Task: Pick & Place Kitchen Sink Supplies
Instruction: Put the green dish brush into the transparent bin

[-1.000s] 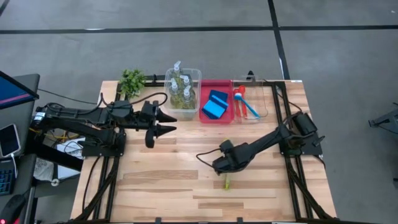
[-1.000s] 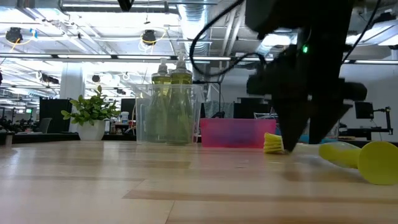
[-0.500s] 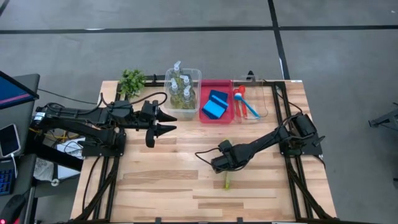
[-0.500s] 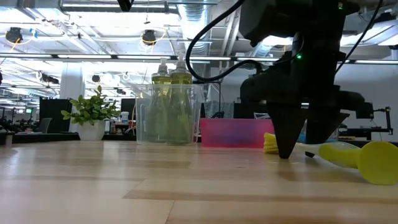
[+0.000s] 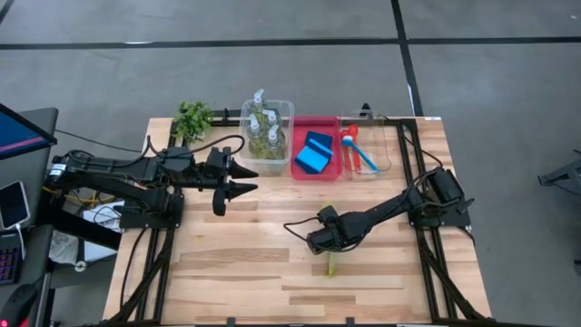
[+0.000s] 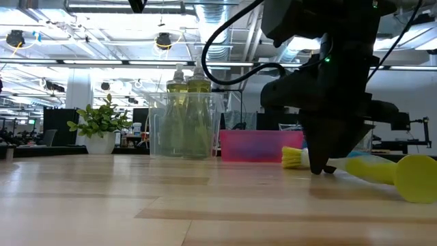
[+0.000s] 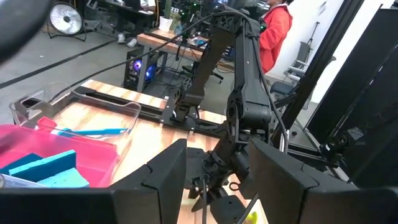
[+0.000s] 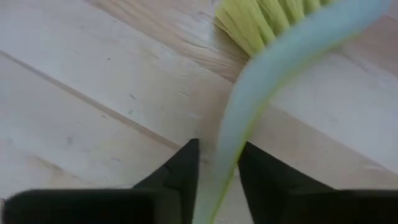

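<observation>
Yellow-green brush lying flat on the bench, lower centre of the high view, handle toward the frame's bottom, bristle end tucked under the right hand. Seen in the right wrist view with its pale handle running between the two dark fingers, both close to it: right hand still closing on the brush, brush resting on the wood. In the low view, bristles left of the dark hand, broad handle end at the right edge.

Along the top edge of the bench, three containers side by side. Clear tub at upper centre, holding the pump bottles of yellow-green soap, upright and packed close. Red tray just to its right, holding blue sponges, leaning on one another. Second clear tub right of the tray, holding a red brush and a blue brush. Small green plant left of the bottle tub, near the upper left corner of the bench.

Left hand hovering above the bench at centre left, below the bottle tub, fingers apart, grasping nothing. Person in a red top beyond the bench in the left wrist view.
</observation>
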`<state>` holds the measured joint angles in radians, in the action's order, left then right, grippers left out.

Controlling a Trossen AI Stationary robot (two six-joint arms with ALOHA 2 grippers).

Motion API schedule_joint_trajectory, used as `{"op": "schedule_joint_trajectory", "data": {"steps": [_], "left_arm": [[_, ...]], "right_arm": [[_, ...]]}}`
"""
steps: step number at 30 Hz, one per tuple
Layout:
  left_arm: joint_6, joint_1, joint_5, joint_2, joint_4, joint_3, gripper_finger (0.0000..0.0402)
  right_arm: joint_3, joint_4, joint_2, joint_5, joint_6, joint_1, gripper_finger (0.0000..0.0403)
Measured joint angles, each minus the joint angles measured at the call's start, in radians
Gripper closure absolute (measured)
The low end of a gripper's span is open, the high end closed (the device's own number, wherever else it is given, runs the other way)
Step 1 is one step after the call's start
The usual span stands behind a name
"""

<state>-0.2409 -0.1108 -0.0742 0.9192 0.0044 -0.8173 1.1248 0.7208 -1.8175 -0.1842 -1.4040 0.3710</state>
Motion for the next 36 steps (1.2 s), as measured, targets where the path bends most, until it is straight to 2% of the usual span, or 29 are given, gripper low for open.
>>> {"op": "schedule_joint_trajectory", "data": {"steps": [6, 12, 22, 31, 36], "left_arm": [[0.0, 0.0, 0.0, 0.0, -0.006, 0.0, 0.023], [-0.003, 0.0, 0.0, 0.0, -0.009, 0.0, 0.023], [-0.003, 0.0, 0.0, 0.0, -0.016, 0.0, 0.023], [-0.003, 0.0, 0.0, 0.0, -0.023, 0.0, 0.023], [-0.003, 0.0, -0.006, 0.0, -0.025, 0.0, 0.023]], "right_arm": [[0.0, -0.001, 0.0, 0.003, 0.0, 0.0, 0.0371], [-0.003, 0.008, 0.046, 0.002, 0.002, 0.002, 0.0371], [-0.003, -0.05, 0.218, -0.028, 0.099, 0.005, 0.0369], [-0.003, -0.138, 0.398, -0.249, 0.245, 0.007, 0.0365], [-0.004, -0.137, 0.512, -0.46, 0.361, -0.001, 0.0369]]}}
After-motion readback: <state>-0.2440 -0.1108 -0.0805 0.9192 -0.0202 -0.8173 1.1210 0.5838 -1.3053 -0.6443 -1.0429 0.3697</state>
